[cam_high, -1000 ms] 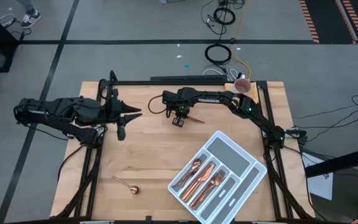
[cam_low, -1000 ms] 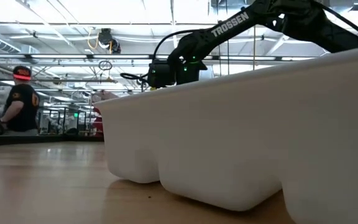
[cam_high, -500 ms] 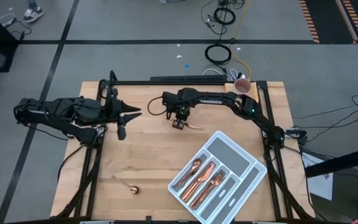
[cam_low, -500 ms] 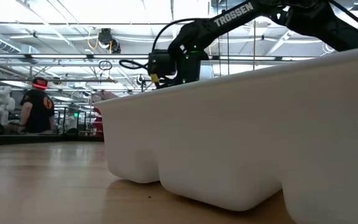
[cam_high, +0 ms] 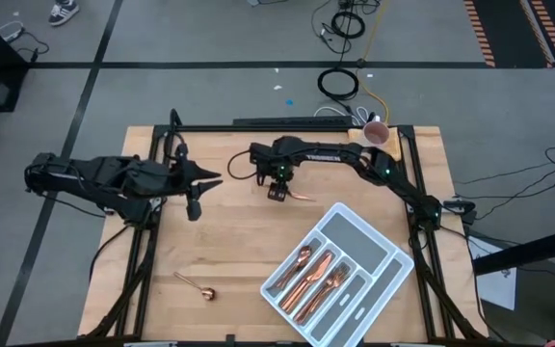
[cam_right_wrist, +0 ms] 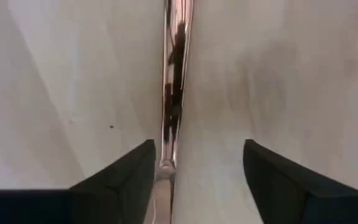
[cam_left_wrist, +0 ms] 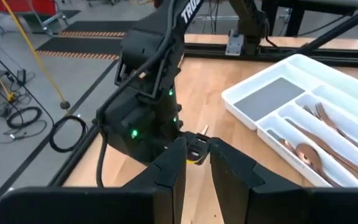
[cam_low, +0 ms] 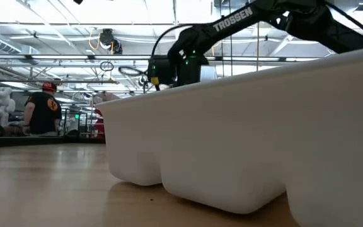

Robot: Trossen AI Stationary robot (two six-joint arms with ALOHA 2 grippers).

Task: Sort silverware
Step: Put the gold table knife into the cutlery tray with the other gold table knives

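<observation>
Right claw (cam_high: pixel 278 192) low over the far middle of the surface (cam_high: pixel 229 241), fingers spread wide and clamping nothing. Straddles one slim copper piece (cam_right_wrist: pixel 173 93), which lies flat on the wood between the two fingers, nearer one than the other; too little visible to tell fork, knife or spoon. Wide spread probably chosen to clear so thin and flat an item before closing across its handle. Likely step in hand: pick-up of this piece for transfer.

Toward the near right corner, well apart from the claw: grey-white tray (cam_high: pixel 378 232), set at a slant, its narrow compartments already holding sorted pieces (cam_high: pixel 318 274), its large compartment bare. Slanted placement leaves the long slots reachable from the right arm's side.

Near the front left edge: loose spoon (cam_high: pixel 197 286), alone on the wood, not yet sorted.

Left claw (cam_left_wrist: pixel 197 149) at the left side of the surface, fingers at a narrow gap, holding nothing; apparently waiting.
</observation>
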